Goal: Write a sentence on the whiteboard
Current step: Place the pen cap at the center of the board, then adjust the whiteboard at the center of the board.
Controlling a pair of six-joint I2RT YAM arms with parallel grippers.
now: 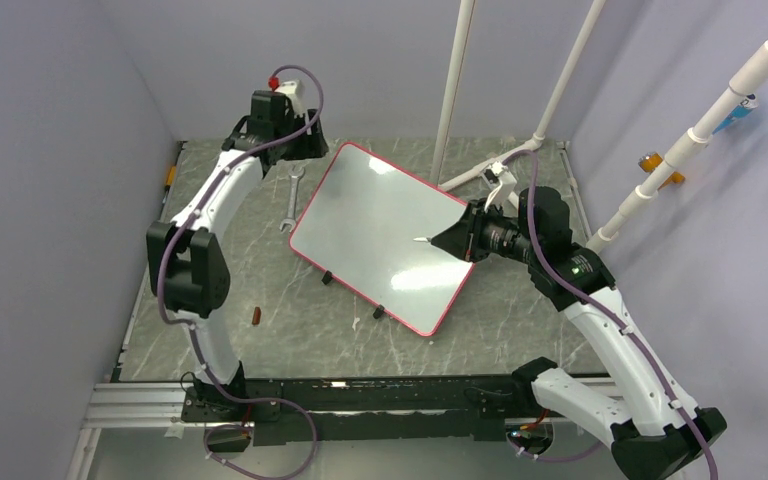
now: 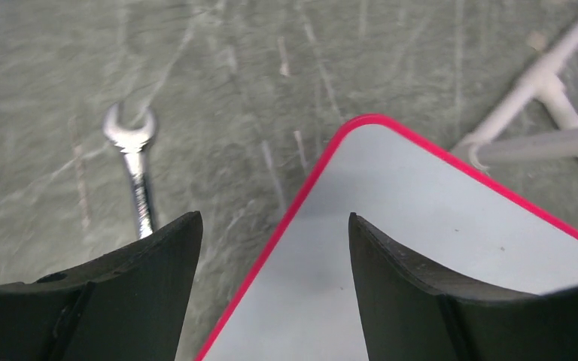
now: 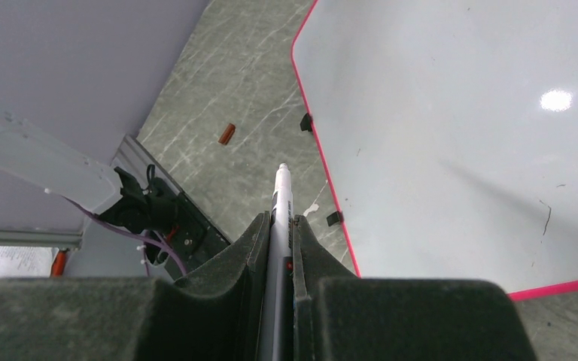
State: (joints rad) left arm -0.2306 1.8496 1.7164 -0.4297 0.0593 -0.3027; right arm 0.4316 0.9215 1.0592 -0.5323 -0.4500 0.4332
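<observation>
Your whiteboard (image 1: 380, 235) lies skewed at the centre of the table (image 1: 520, 335). No sentence shows on it, only one thin dark mark near its edge in the right wrist view. Your right gripper (image 1: 460, 240) comes in from the board's 3 o'clock, clamped tight on the marker (image 3: 280, 203). The tip hangs over the white surface, but these views do not show whether it touches. Your left gripper (image 2: 275, 248) hovers wide and empty over the 11 o'clock corner, one finger outside the pink rim and one above the board.

The main risk, as I judge it, is that nothing pins the board. If you press and drag the marker, the glossy board may slide or spin and warp your letters. If you lower the left gripper to steady the board, aim for that corner. If you drift toward 9 o'clock, you strike the wrench (image 1: 290, 197). The marker is gripped only by its barrel, so too much downward force could tilt it or push it back through the fingers. With too little, the strokes may skip.
</observation>
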